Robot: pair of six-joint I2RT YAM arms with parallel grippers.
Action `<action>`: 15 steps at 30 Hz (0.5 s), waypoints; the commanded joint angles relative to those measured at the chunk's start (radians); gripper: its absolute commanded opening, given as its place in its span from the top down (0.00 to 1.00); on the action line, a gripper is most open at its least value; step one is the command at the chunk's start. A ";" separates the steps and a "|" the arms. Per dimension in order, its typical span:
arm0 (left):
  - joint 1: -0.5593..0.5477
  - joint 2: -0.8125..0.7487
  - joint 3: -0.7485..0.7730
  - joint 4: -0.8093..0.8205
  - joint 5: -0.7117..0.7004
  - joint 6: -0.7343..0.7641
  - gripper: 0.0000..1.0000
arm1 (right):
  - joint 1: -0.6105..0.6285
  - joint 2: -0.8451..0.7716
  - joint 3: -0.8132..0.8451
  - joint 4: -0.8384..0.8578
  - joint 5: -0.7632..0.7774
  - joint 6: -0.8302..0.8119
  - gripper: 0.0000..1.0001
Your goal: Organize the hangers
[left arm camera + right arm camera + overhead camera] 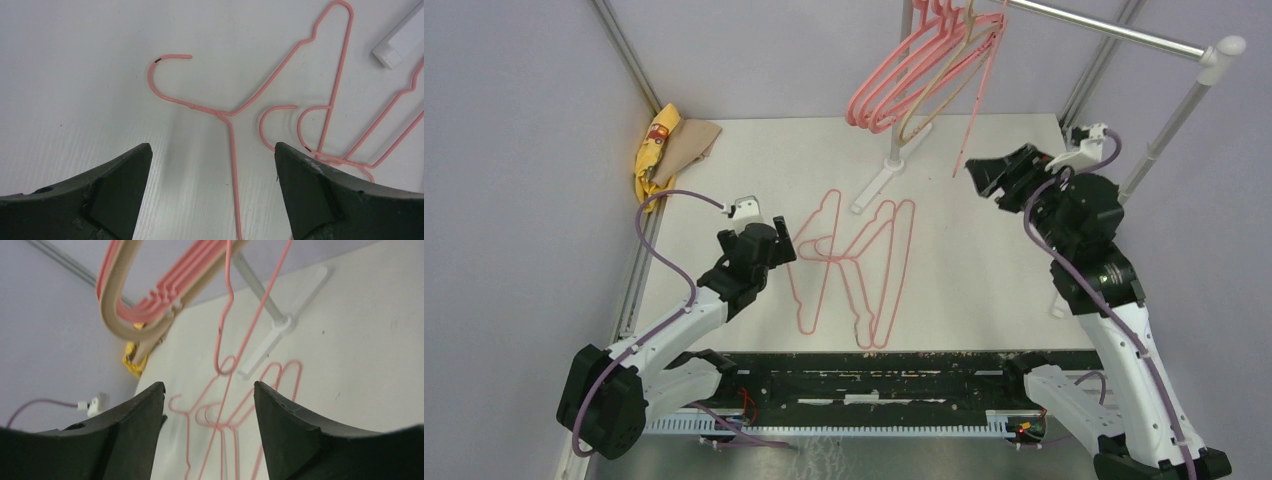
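Observation:
Three thin pink wire hangers (pixel 864 270) lie overlapping on the white table (pixel 984 290). My left gripper (pixel 784 245) is open and empty, low over the leftmost hanger (pixel 231 150), whose straight wire runs between the fingers (pixel 125 185). Several thick pink plastic hangers (pixel 884 85), a beige hanger (pixel 944 85) and a thin pink one (pixel 979 100) hang on the rail (pixel 1124 35). My right gripper (pixel 984 175) is open and empty, raised beside the hanging ones. In the right wrist view the beige hanger (pixel 112 305) and the thin hanging hanger (pixel 233 294) are ahead of that gripper (pixel 207 390).
The white-and-silver rail stand has a white foot (pixel 879 185) on the table just behind the lying hangers; it also shows in the left wrist view (pixel 400 42). A yellow cloth (pixel 654 150) and a tan cloth (pixel 694 140) lie at the back left corner.

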 commanded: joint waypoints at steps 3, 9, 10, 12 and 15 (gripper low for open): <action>-0.002 0.022 0.000 0.047 -0.003 -0.029 0.01 | 0.336 0.137 -0.124 -0.048 0.171 -0.074 0.39; -0.002 0.021 -0.007 0.041 0.004 -0.047 0.01 | 0.563 0.442 -0.070 0.022 0.271 -0.103 0.44; -0.003 0.016 -0.006 0.033 -0.001 -0.047 0.01 | 0.586 0.507 -0.045 0.029 0.270 -0.112 0.44; -0.001 0.007 -0.002 0.022 -0.008 -0.044 0.01 | 0.624 0.625 0.005 0.047 0.253 -0.118 0.45; -0.001 -0.005 0.002 0.001 -0.021 -0.046 0.01 | 0.647 0.768 0.074 0.078 0.223 -0.119 0.46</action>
